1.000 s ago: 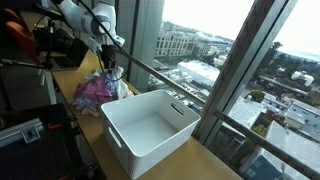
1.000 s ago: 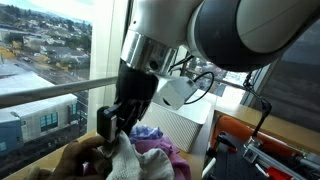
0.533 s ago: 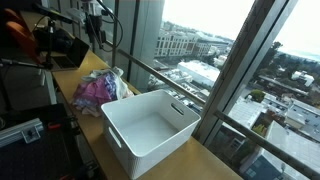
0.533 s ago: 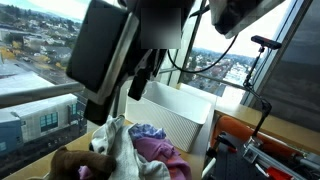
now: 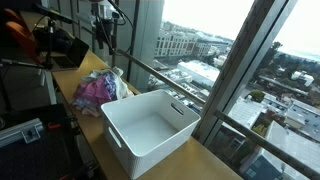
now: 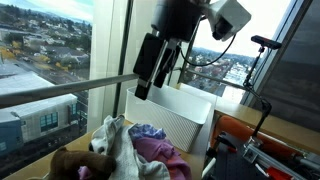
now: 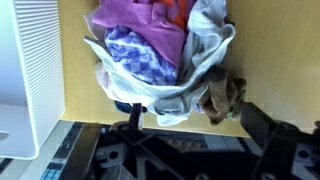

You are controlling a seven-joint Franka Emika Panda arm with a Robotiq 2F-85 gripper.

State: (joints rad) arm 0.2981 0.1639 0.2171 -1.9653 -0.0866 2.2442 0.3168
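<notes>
A heap of clothes (image 5: 100,90) (image 6: 135,152) lies on the wooden counter, purple, pink, checked blue and white pieces tangled together. A brown piece (image 7: 224,96) sits at its edge. My gripper (image 6: 148,82) hangs well above the heap, open and empty. In the wrist view the gripper (image 7: 198,128) comes in from the bottom, its two dark fingers (image 7: 134,118) spread wide with the clothes (image 7: 160,45) far below them. A white plastic bin (image 5: 150,128) (image 6: 186,118) (image 7: 28,70) stands empty right beside the heap.
The counter (image 5: 76,72) runs along a tall window with a metal rail (image 6: 60,88). Black equipment and cables (image 5: 55,45) stand at the counter's far end. A red case (image 6: 262,140) lies past the bin.
The gripper was down in the heap, closed on white cloth. It has opened, let the cloth go and risen high above the clothes.
</notes>
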